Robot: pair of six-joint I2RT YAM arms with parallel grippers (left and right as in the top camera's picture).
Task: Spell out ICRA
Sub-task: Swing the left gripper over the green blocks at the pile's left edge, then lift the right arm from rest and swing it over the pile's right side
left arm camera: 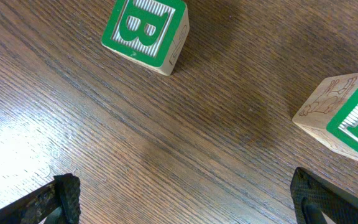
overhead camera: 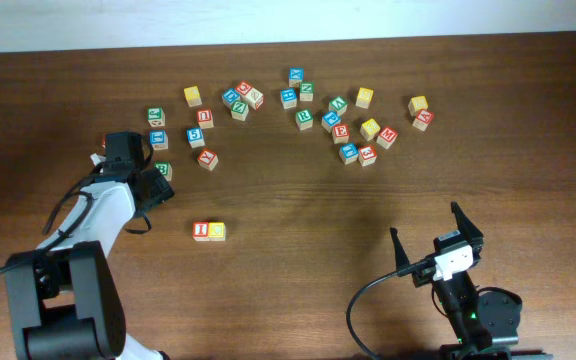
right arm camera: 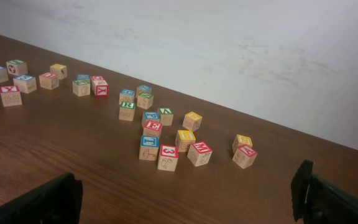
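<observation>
A red-lettered I block (overhead camera: pixel 201 230) and a yellow-faced block (overhead camera: pixel 216 231) sit side by side, touching, in the middle of the table. My left gripper (overhead camera: pixel 153 187) hangs open over bare wood at the left, next to a green block (overhead camera: pixel 163 170). In the left wrist view the left gripper (left arm camera: pixel 185 199) holds nothing; a green B block (left arm camera: pixel 145 31) lies ahead, and a second green-framed block (left arm camera: pixel 347 118), its letter cut off, is at the right. The red A block (overhead camera: pixel 423 118) (right arm camera: pixel 245 155) lies far right. My right gripper (overhead camera: pixel 425 222) (right arm camera: pixel 188 193) is open and holds nothing at the front right. I cannot tell which green block is the R.
Several other alphabet blocks are scattered along the back of the table in a left cluster (overhead camera: pixel 200 128) and a right cluster (overhead camera: pixel 353 125) (right arm camera: pixel 166 140). A white wall (right arm camera: pixel 229 56) runs behind the table's far edge.
</observation>
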